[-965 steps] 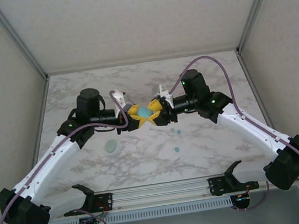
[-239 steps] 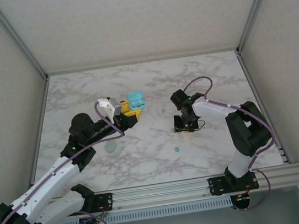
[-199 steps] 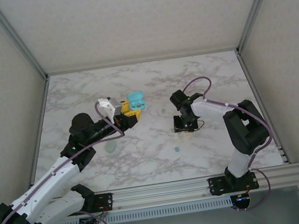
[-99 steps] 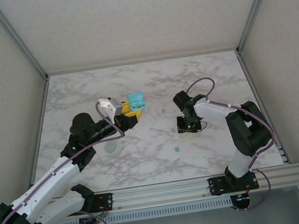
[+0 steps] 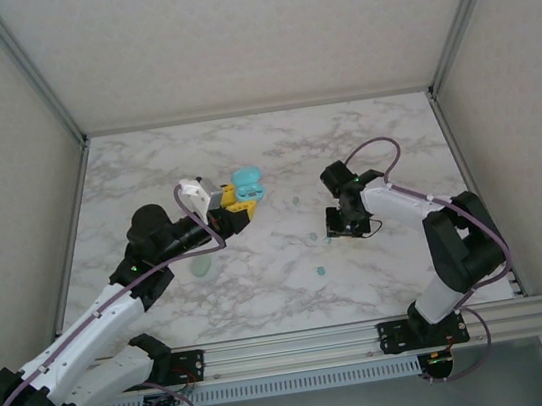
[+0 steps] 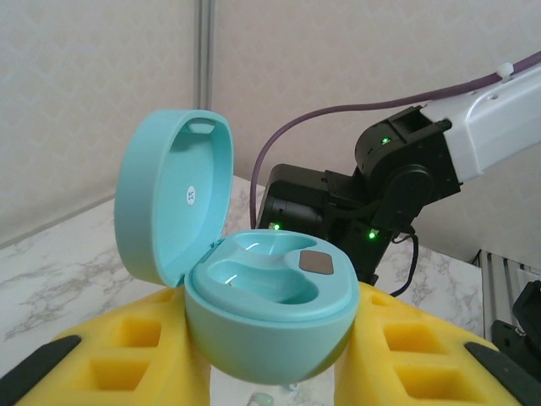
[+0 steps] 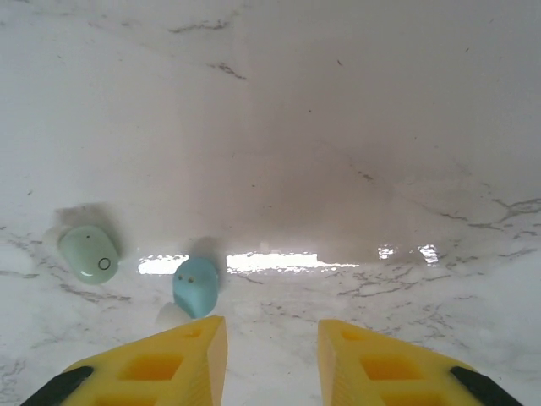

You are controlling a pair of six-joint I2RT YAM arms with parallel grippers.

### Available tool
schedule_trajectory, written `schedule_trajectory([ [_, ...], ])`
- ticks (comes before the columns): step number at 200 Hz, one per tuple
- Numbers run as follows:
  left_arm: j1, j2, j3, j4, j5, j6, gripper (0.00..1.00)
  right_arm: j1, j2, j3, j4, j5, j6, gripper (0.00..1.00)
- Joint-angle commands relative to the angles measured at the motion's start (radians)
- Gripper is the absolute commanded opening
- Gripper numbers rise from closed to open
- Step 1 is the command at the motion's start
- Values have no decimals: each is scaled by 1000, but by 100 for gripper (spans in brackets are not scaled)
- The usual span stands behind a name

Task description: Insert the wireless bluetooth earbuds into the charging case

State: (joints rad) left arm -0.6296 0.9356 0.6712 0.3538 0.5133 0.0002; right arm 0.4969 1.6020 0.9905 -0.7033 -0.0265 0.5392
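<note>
Left gripper (image 6: pixel 272 365) is clamped on the open teal charging case (image 6: pixel 269 315), lid flipped up. Right gripper (image 7: pixel 271 340) sits low over the bench (image 7: pixel 355 118), jaws parted a bit with nothing in them. 1 blue earbud (image 7: pixel 196 286) lies just past a fingertip, and 1 pale green earbud (image 7: pixel 89 252) is near it.

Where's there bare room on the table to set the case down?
The far strip of table behind the case is bare, as is the far right corner. It's crowded by the right gripper, where buds lie.
</note>
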Motion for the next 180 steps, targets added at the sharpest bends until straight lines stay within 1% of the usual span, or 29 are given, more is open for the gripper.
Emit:
schedule_trajectory([
  [1,-9,-15,15,1,-15,15,19,-4,-18,34,-4,-38,9,37],
  [12,-9,-13,16,2,-16,15,19,0,-7,36,16,-77,11,40],
  [23,-9,-11,18,4,-16,13,19,3,12,43,17,-80,14,43],
  [49,-9,-9,20,4,-13,10,19,7,48,48,17,-75,14,47],
  [95,-9,-12,17,-1,-16,10,19,25,103,65,8,-86,-1,49],
  [131,-9,-18,18,-7,-18,12,19,28,111,73,-8,-62,-2,49],
  [160,-9,-18,17,-9,-17,12,19,28,102,64,-26,-38,-5,44],
  [180,-9,-14,18,-8,-17,12,19,29,96,59,-38,-26,-9,43],
])
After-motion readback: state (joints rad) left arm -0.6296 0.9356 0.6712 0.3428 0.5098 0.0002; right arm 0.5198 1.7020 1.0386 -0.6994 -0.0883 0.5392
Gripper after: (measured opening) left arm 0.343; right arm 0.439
